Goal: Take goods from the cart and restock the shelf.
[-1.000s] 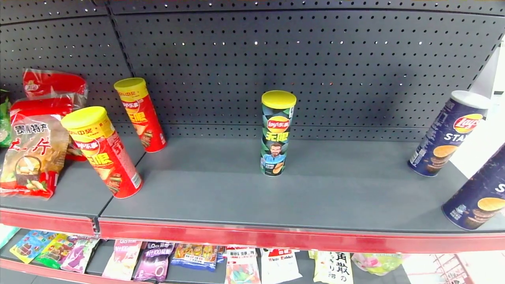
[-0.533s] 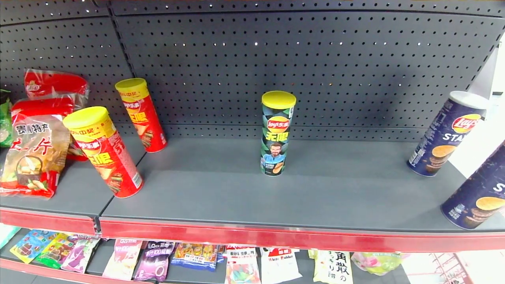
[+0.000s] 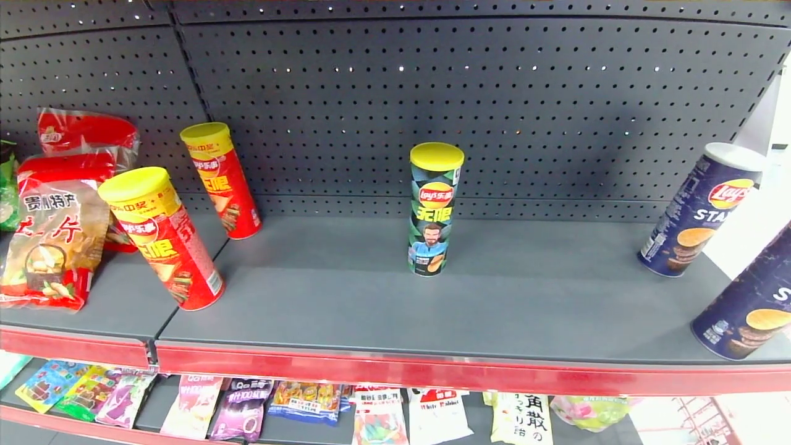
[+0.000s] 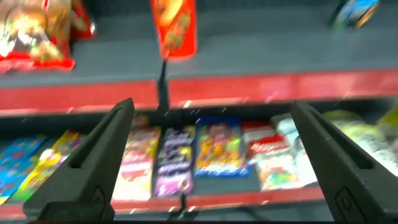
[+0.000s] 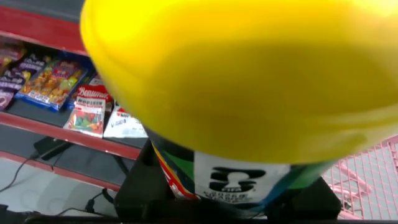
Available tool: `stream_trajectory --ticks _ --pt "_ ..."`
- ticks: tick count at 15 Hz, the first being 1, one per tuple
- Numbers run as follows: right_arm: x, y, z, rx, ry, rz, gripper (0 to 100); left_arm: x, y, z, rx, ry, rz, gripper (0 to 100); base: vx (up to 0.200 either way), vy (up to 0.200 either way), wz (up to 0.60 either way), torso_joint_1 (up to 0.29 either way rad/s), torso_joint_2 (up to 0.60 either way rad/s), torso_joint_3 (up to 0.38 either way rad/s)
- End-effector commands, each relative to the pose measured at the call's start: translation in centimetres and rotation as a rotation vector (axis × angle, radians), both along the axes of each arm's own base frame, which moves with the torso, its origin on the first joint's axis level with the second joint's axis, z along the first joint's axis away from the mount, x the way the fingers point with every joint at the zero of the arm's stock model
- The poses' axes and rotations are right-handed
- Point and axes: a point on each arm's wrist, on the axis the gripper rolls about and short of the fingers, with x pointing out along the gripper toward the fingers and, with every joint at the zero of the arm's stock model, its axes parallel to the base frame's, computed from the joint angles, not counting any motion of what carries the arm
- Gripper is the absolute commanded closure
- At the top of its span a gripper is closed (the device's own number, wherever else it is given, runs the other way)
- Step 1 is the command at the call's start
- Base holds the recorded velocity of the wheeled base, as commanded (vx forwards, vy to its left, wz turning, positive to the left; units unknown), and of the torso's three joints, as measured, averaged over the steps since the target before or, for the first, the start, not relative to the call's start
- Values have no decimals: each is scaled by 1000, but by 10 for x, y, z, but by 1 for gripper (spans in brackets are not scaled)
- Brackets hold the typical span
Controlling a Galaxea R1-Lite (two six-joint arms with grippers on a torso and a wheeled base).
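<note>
Nothing on the shelf [image 3: 469, 309] has moved in the last second. The whole head picture has slid a hair sideways, so I put that down to the camera, and every can keeps its spot.

My right gripper [image 5: 230, 202] is clamped on the held can [image 5: 236, 81], a green and black tube with a yellow lid. I see the dark fingers [image 5: 140, 190] pressed against its body on both sides, and the lid stands up out of the jaws toward the wrist camera. Past those jaws lie the packets [image 5: 53, 84] of the lower tier, and off to one side of them sits a pink wire cart [image 5: 367, 186].

My left gripper [image 4: 205, 165] holds nothing, its jaws spread wide. Straight ahead through the gap I see the red shelf edge [image 4: 261, 87], with rows of packets on the tier below it. Beyond the edge is the foot of the front red can [image 4: 174, 28], roughly in line with the middle of the gap. The snack bags [image 4: 34, 37] lie beyond one finger, apart from it.

From the head camera, a matching green can [image 3: 434, 210] stands upright mid-shelf, near the pegboard back [image 3: 432, 93]. The rear red can [image 3: 220, 179] stands behind the front one, just beside the snack bags. Two blue cans [image 3: 701, 210] stand at the far end, well apart from the green one
</note>
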Motion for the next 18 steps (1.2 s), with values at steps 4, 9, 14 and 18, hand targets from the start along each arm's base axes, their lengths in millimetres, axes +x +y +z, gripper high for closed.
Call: stream_trajectory --ticks 4,9,14,18 --pt "2 1 -6 11 13 11 100 81 -20 137 89 102 -531 0 0 0 0 0 0 0" --pt "2 1 -6 20 15 13 100 212 -78 128 168 188 -716 0 0 0 0 0 0 0" --pt "2 1 -6 22 15 11 100 301 -141 128 164 156 -773 0 0 0 0 0 0 0" --pt "2 1 -6 43 18 7 100 335 -170 122 166 146 -810 0 0 0 0 0 0 0"
